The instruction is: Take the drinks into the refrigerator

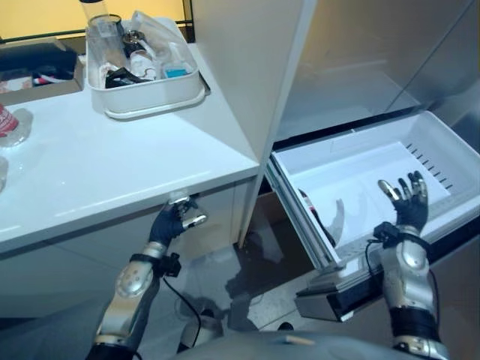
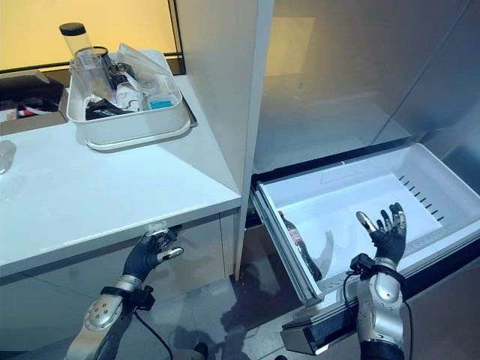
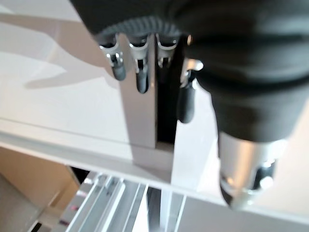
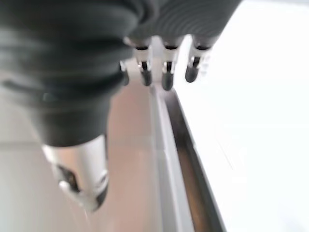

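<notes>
Bottle (image 2: 298,241), apparently a drink, inside drawer (image 2: 420,176), near open right hand (image 2: 384,231).

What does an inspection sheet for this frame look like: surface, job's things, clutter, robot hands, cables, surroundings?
Surface: white counter, mostly bare.
Job's things: a dark bottle lies in the pulled-out refrigerator drawer, along its left wall.
Clutter: white bin of mixed items at the counter's back; a clear container at the counter's left edge.
Robot hands: left robot hand below the counter's front edge, fingers relaxed, holding nothing; right robot hand raised above the drawer's front, fingers spread, holding nothing.
Cables: thin black cables hanging from both robot wrists.
Surroundings: tall white cabinet panel between counter and refrigerator.
</notes>
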You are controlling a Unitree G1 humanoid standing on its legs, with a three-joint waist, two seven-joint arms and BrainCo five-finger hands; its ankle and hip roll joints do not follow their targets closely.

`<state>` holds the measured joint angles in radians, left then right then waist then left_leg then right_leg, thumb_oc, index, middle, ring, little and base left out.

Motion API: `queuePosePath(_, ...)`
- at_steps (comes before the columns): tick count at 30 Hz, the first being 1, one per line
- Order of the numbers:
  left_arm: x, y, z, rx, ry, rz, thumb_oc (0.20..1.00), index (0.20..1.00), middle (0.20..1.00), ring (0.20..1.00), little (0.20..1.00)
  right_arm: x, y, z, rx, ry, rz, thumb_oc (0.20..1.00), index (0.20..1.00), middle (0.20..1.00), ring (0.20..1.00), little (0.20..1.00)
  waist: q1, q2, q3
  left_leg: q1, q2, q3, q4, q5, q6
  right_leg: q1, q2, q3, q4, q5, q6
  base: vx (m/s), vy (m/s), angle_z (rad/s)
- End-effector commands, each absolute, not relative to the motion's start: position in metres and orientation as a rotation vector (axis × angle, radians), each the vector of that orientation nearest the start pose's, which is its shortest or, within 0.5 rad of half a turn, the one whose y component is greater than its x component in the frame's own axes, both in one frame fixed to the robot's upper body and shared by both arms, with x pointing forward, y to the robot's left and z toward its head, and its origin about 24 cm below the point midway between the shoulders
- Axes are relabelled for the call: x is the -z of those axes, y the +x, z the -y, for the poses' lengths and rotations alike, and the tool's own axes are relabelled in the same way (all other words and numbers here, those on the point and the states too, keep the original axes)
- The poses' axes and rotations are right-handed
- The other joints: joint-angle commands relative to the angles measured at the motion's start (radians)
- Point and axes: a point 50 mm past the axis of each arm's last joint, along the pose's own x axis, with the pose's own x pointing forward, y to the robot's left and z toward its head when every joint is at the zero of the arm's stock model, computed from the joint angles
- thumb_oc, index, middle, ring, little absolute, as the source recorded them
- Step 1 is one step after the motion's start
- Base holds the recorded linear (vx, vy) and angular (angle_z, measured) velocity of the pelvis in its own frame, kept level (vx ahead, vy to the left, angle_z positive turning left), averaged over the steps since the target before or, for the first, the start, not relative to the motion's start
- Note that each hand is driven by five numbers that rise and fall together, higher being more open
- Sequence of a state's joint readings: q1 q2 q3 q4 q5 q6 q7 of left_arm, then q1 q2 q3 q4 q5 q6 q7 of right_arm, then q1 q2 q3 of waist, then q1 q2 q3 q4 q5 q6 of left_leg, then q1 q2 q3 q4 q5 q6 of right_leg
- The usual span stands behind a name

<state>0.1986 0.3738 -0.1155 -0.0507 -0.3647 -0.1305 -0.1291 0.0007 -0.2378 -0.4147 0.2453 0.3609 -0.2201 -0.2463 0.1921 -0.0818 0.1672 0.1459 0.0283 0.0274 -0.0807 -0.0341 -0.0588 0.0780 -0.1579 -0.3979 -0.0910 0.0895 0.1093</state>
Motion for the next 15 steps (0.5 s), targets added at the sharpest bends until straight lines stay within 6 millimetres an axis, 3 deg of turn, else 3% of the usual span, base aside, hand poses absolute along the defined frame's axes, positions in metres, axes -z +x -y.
queuePosePath(1, -0.043, 0.232, -0.181, 0.248, -0.023, 0.048, 1.0, 1.0, 1.0, 1.0, 1.0, -0.039, 0.175, 0.368, 0.965, 0.012, 0.089, 1.0, 1.0, 1.0, 1.0, 1.0, -0.079, 0.034, -0.003, -0.056, -0.041, 0.002, -0.007, -0.022, 0.043, 0.039, 0.016, 0.041, 0.072, -0.084, 0.015, 0.01, -0.019, -0.13)
queuePosePath(4, -0.043, 0.234, -0.18, 0.253, -0.025, 0.044, 1.0, 1.0, 1.0, 1.0, 1.0, -0.014, 0.157, 0.383, 1.045, -0.015, -0.064, 1.0, 1.0, 1.0, 1.0, 1.0, -0.097, 0.038, -0.004, -0.052, -0.038, 0.011, -0.007, -0.024, 0.042, 0.038, 0.019, 0.05, 0.074, -0.081, 0.016, 0.0, -0.019, -0.15)
queuePosePath(6, -0.043, 0.233, -0.181, 0.253, -0.029, 0.042, 1.0, 1.0, 1.0, 1.0, 1.0, -0.009, 0.153, 0.385, 1.063, 0.0, -0.091, 1.0, 1.0, 1.0, 1.0, 1.0, -0.102, 0.041, -0.004, -0.052, -0.037, 0.015, -0.007, -0.024, 0.042, 0.037, 0.02, 0.054, 0.074, -0.081, 0.014, 0.0, -0.013, -0.18)
queuePosePath(7, -0.043, 0.233, -0.182, 0.254, -0.027, 0.043, 1.0, 1.0, 1.0, 1.0, 1.0, 0.01, 0.138, 0.387, 1.094, 0.006, -0.198, 1.0, 1.0, 1.0, 1.0, 1.0, -0.108, 0.046, -0.003, -0.051, -0.037, 0.016, -0.007, -0.024, 0.042, 0.037, 0.021, 0.055, 0.074, -0.082, 0.015, 0.0, -0.005, -0.05)
queuePosePath(9, -0.044, 0.232, -0.182, 0.258, -0.032, 0.043, 1.0, 1.0, 1.0, 1.0, 1.0, 0.016, 0.133, 0.387, 1.104, 0.024, -0.218, 1.0, 1.0, 1.0, 1.0, 1.0, -0.111, 0.049, -0.004, -0.051, -0.037, 0.014, -0.007, -0.024, 0.042, 0.038, 0.021, 0.053, 0.074, -0.082, 0.015, 0.0, 0.001, -0.02)
queuePosePath(10, -0.044, 0.232, -0.182, 0.256, -0.04, 0.044, 1.0, 1.0, 1.0, 1.0, 1.0, 0.032, 0.118, 0.385, 1.121, 0.046, -0.302, 1.0, 1.0, 1.0, 1.0, 1.0, -0.117, 0.054, -0.003, -0.05, -0.038, 0.015, -0.007, -0.025, 0.042, 0.038, 0.021, 0.052, 0.076, -0.084, 0.014, -0.01, 0.002, -0.05)
queuePosePath(15, -0.043, 0.231, -0.18, 0.257, -0.059, 0.041, 1.0, 1.0, 1.0, 1.0, 1.0, 0.074, 0.09, 0.368, 1.086, 0.073, -0.539, 1.0, 1.0, 1.0, 1.0, 1.0, -0.124, 0.061, -0.004, -0.047, -0.04, 0.015, -0.007, -0.023, 0.041, 0.042, 0.02, 0.047, 0.08, -0.087, 0.012, 0.0, 0.0, -0.01)
